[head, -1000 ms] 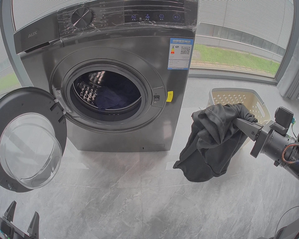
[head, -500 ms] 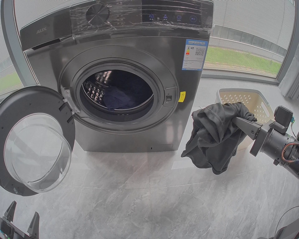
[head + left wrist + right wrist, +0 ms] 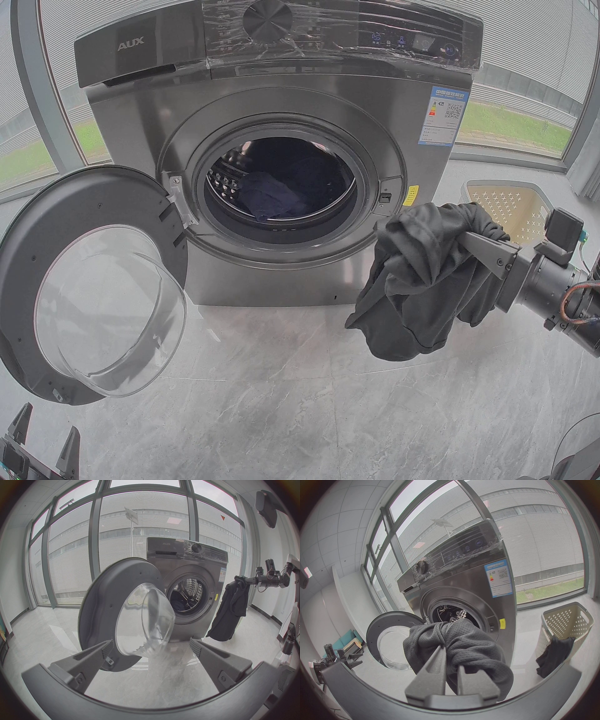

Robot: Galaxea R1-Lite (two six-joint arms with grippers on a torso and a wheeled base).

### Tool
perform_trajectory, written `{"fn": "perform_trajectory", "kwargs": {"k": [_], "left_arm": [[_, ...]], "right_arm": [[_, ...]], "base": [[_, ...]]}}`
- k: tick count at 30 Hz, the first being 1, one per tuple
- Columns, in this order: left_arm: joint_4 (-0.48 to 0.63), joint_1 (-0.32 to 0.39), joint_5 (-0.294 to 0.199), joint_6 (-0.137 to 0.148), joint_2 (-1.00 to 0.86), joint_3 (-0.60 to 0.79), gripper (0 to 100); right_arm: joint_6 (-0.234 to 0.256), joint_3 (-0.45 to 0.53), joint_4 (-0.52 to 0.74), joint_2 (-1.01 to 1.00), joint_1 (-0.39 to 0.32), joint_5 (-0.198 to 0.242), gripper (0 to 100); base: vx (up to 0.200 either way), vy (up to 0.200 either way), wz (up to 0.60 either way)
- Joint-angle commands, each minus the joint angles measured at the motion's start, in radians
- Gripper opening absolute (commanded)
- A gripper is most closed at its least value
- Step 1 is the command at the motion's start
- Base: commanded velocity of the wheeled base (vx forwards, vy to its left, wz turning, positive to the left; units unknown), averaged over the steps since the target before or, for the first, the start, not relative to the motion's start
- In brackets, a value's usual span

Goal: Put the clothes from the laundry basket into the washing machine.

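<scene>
A grey front-loading washing machine (image 3: 281, 81) stands with its round door (image 3: 87, 275) swung open to the left. A dark blue cloth (image 3: 269, 195) lies inside the drum. To the right of the machine's front, my right gripper (image 3: 470, 240) is shut on a black mesh garment (image 3: 419, 281) that hangs in the air above the floor. The wrist view shows that gripper (image 3: 451, 661) with the garment (image 3: 465, 645) bunched over its fingers. The beige laundry basket (image 3: 506, 185) stands behind it. My left gripper (image 3: 49, 422) is low at the near left, open and holding nothing.
Another dark cloth (image 3: 554, 655) hangs over the basket's (image 3: 565, 620) front wall. The open door (image 3: 103, 611) with its glass bowl stands just in front of the left gripper (image 3: 150, 642). Bare grey marble floor (image 3: 300, 400) lies before the machine. Tall windows stand behind.
The head camera has swung, so the machine sits further right in the picture. The held garment now hangs closer to the machine's front right corner and has swayed. The left gripper has been carried along as I turned.
</scene>
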Motion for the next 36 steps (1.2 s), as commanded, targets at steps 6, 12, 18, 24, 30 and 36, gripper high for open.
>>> {"fn": "perform_trajectory", "kwargs": {"k": [6, 12, 18, 24, 30, 36], "left_arm": [[-0.001, 0.000, -0.005, 0.018, -0.012, 0.018, 100], [-0.093, 0.008, -0.068, 0.016, -0.006, -0.042, 100], [-0.191, -0.041, -0.172, 0.021, 0.270, -0.194, 100], [-0.246, -0.137, -0.336, -0.090, 0.528, -0.222, 100], [-0.421, -0.170, -0.364, -0.064, 0.758, -0.220, 100], [-0.501, -0.295, -0.372, -0.057, 0.925, -0.226, 100]], "right_arm": [[0.043, -0.104, -0.003, 0.121, 0.100, -0.007, 0], [0.050, -0.159, -0.027, 0.210, 0.111, -0.010, 0], [0.049, -0.219, -0.122, 0.321, 0.166, -0.074, 0], [0.049, -0.296, -0.196, 0.403, 0.172, -0.074, 0], [0.049, -0.354, -0.204, 0.463, 0.178, -0.074, 0], [0.049, -0.363, -0.219, 0.505, 0.201, -0.076, 0]], "base": [[0.000, 0.000, 0.00], [0.000, 0.000, 0.00], [0.000, 0.000, 0.00], [0.000, 0.000, 0.00], [0.000, 0.000, 0.00], [0.000, 0.000, 0.00]]}}
